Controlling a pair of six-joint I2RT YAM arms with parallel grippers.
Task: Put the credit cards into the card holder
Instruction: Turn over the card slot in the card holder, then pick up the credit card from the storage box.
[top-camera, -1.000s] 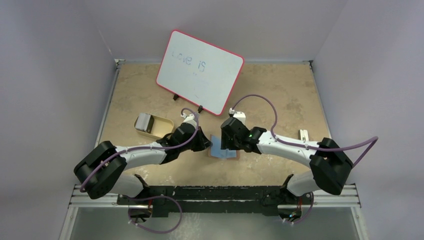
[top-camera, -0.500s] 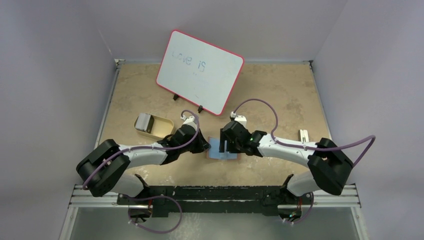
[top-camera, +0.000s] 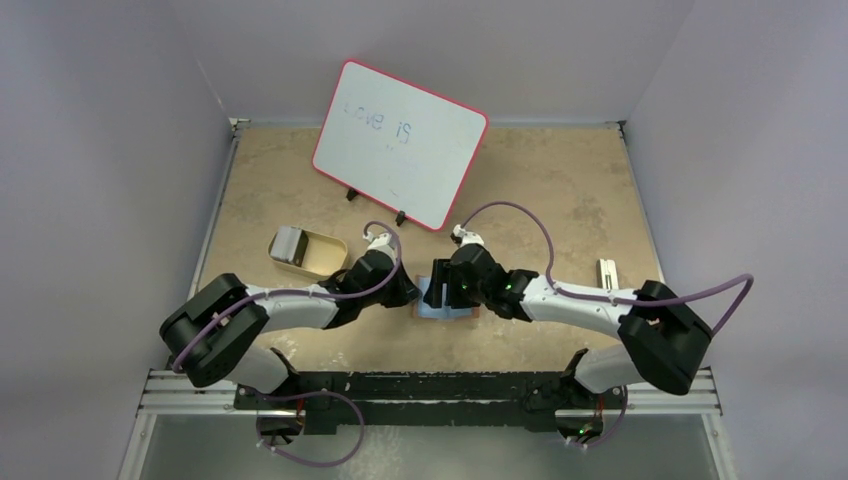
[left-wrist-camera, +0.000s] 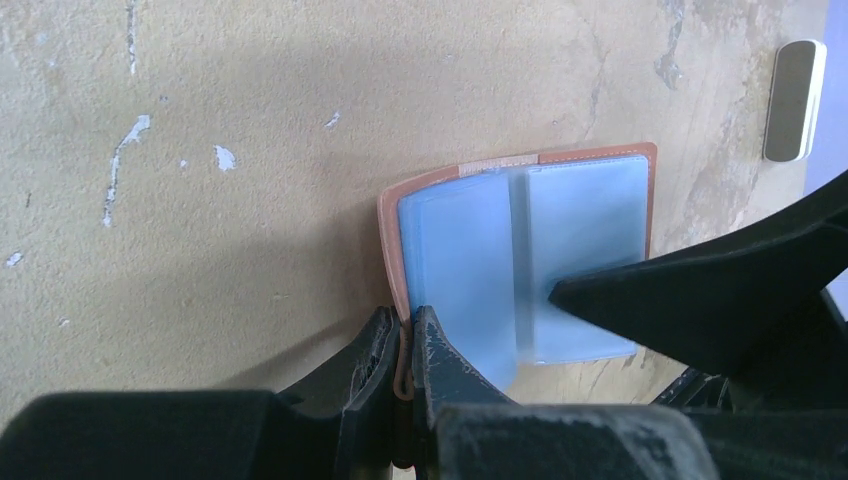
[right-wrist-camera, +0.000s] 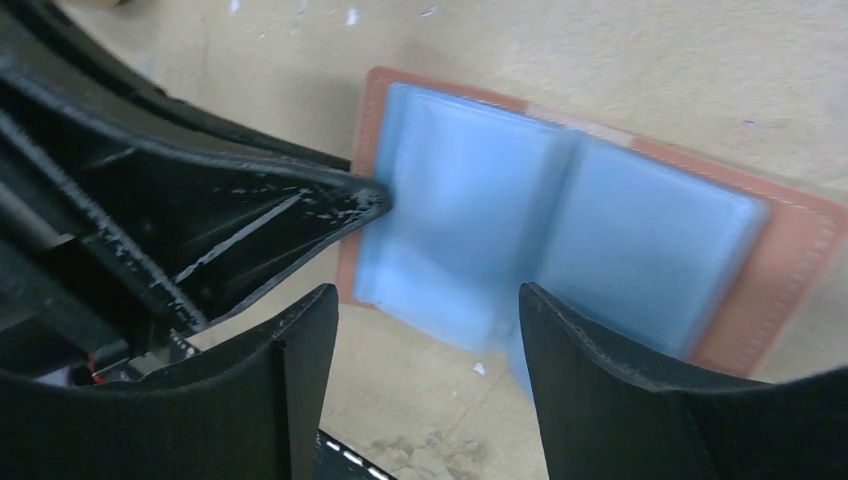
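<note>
Lying open on the table (top-camera: 560, 190) between the 2 arms, the card holder (left-wrist-camera: 450, 250) shows its pale blue inside. The left gripper (left-wrist-camera: 403, 335) pinches its brown edge tightly; the right gripper (right-wrist-camera: 425, 300) hovers above it, fingers spread wide, holding nothing. Well to the left, grey credit cards (top-camera: 288, 243) lie in a tan tray (top-camera: 325, 262)

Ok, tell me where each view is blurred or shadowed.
Top external: sharp, evenly lit, only soft shadows on the table. Left wrist: the card holder smears along its centre fold. Right wrist: its blue inside is soft, the right tool a dark silhouette.
</note>
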